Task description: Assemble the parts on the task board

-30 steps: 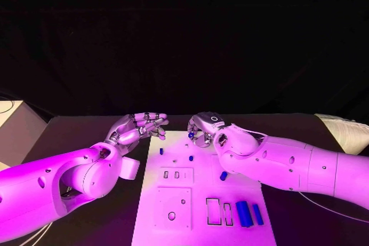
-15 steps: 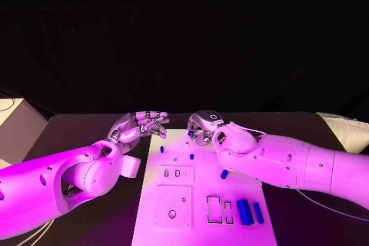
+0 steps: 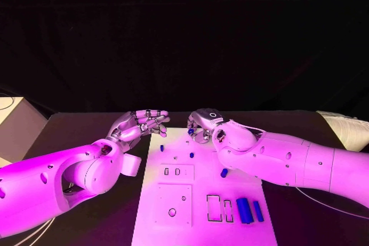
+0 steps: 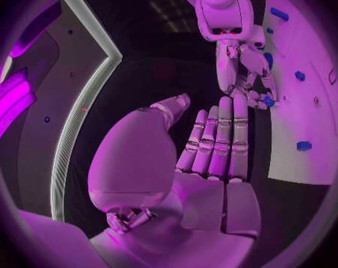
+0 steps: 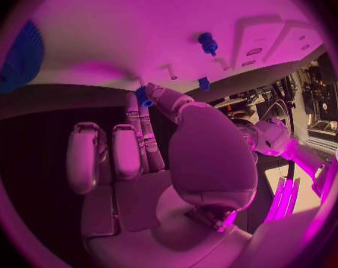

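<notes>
Two hands meet at the far end of the task board [image 3: 201, 203]. R. hand [image 3: 201, 129] pinches a small blue peg [image 3: 191, 133] betw. thumb and fingertip, other fingers loosely curled; the right wrist view shows the same peg [image 5: 142, 96] at the fingertips, just above the white board surface. L. hand [image 3: 142, 126] hovers beside the board's far-left corner, fingers apart and part-curled, holding nothing; in the left wrist view its fingers [image 4: 221, 140] are extended side by side, empty.

Key relation: held peg lies at the board's far edge, nearer the R. hand than the L.; any socket for it is prob. directly below or just toward the robot. Peg's long axis: approx. upright, though too small to be sure.

Other parts: blue pegs standing at the far-left [image 3: 162, 148] and mid-board [image 3: 191, 156]; a slanted blue piece [image 3: 224, 173] by the R. forearm; two long blue bars [image 3: 248, 211] lying side by side, axes running near-to-far, beside the rectangular slots [image 3: 219, 209] at the near end. Black bench [image 3: 69, 128] beneath.
</notes>
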Motion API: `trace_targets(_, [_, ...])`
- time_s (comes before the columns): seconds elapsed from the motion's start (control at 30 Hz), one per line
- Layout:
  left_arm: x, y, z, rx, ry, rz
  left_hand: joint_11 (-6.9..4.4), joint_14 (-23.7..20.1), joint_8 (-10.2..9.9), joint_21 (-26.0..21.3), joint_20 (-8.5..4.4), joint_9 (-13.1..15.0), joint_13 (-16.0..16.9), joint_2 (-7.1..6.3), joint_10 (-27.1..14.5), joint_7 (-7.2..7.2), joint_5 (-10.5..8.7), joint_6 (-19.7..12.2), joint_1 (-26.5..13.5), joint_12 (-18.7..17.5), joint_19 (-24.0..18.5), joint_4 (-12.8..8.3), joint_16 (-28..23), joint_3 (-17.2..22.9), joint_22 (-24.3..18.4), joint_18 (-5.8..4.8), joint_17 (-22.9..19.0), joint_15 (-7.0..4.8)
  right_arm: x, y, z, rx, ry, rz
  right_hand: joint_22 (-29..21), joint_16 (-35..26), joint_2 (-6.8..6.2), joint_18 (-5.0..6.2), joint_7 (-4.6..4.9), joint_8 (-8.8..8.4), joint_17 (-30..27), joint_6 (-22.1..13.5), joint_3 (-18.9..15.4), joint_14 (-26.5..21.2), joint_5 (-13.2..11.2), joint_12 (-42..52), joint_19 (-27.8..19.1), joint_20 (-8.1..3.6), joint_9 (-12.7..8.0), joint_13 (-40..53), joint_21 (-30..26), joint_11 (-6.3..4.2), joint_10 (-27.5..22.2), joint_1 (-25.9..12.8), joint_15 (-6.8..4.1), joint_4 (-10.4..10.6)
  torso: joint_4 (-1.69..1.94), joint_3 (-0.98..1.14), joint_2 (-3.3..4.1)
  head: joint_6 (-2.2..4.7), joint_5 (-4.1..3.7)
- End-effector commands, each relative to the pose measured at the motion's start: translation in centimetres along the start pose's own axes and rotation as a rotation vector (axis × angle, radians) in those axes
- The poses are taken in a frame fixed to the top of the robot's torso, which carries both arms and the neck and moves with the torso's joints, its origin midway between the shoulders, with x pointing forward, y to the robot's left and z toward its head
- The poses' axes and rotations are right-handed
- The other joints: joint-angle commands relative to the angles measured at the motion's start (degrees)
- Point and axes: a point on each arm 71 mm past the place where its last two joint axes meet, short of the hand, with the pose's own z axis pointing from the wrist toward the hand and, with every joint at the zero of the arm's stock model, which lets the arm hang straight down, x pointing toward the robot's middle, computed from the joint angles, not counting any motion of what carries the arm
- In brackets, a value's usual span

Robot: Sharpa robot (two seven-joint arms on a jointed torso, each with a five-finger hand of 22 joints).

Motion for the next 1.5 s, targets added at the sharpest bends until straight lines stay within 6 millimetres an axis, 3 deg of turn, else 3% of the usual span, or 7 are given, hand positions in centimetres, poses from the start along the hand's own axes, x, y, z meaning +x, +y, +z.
trace_targets(0.03, [0.23,-0.12,0.07,0.008,0.022,-0.011,0.49,-0.4,-0.1,0.2,-0.12,-0.1,0.0,0.08,-0.1,1.48,-0.23,-0.2,-0.1,-0.4,-0.5,-0.2,0.3,0.0,0.1,1.16,0.1,-0.21,0.53,-0.11,-0.08,0.004,0.038,-0.02,0.0,0.0,1.02,-0.75,-0.13,0.17,0.0,-0.2,0.0,0.9,0.1,0.2,-0.3,-0.09,1.7,0.1,-0.2,-1.61,1.1,0.2,-0.04,0.4,0.0,0.0,0.02,-0.09,0.02])
trace_targets(1.5, [0.19,-0.07,0.17,0.01,0.022,-0.011,0.51,-0.6,-0.1,0.4,-0.08,-0.1,0.0,0.2,-0.1,1.48,-0.21,-0.2,0.0,-0.4,-0.6,-0.4,0.6,0.1,0.2,1.18,0.1,-0.19,0.39,0.21,-0.41,-0.015,0.01,-0.014,-0.1,0.0,0.87,-0.74,-0.09,0.21,-0.1,-0.4,-0.1,0.8,0.0,0.1,-0.4,0.0,1.9,0.2,-0.3,-1.54,1.0,-0.1,0.04,0.6,0.01,0.0,0.2,-0.2,0.23])
